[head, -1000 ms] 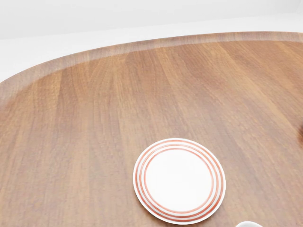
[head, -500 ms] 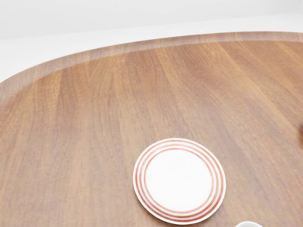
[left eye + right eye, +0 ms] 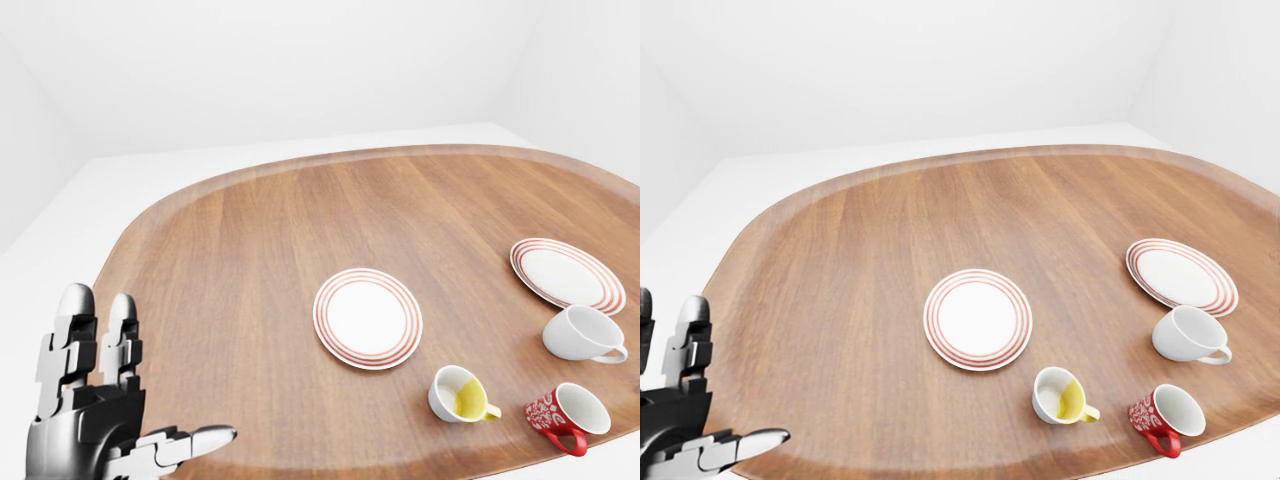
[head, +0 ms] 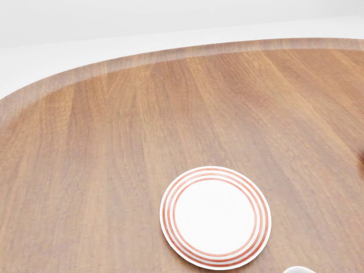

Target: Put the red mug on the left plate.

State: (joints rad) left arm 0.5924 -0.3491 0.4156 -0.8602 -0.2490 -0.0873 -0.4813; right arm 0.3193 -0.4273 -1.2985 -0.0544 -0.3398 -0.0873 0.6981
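Rounded wooden worktop [image 3: 250, 260] with a raised rim, white surroundings. Red mug [image 3: 566, 415] with white pattern stands upright near the worktop's near-right edge, mouth facing up-right in the left-eye view, red handle toward the near edge. Nothing touches it.

Left plate [image 3: 367, 317], white with red rings, sits around the worktop's middle, toward the near edge, bare. It is up-left of the red mug, well apart, with the yellow mug [image 3: 459, 394] between them. Yellow mug is white outside, yellow inside, yellow handle, standing upright, just beside the left plate's lower right rim, not touching as far as visible.

White mug [image 3: 582, 335] stands upright near the right edge, above the red mug in the left-eye view, close but apart. Right plate [image 3: 567, 275], same red rings, is further toward the right far side, just above the white mug.

Left robot hand [image 3: 95, 400] is at the near-left corner of the worktop, fingers [image 3: 72, 335] straight up and spread, thumb out to the right, holding nothing, well apart from all crockery. Right robot hand not in any view.

Head view shows only the left plate, wood surface, and a sliver of a white mug rim at the bottom edge.
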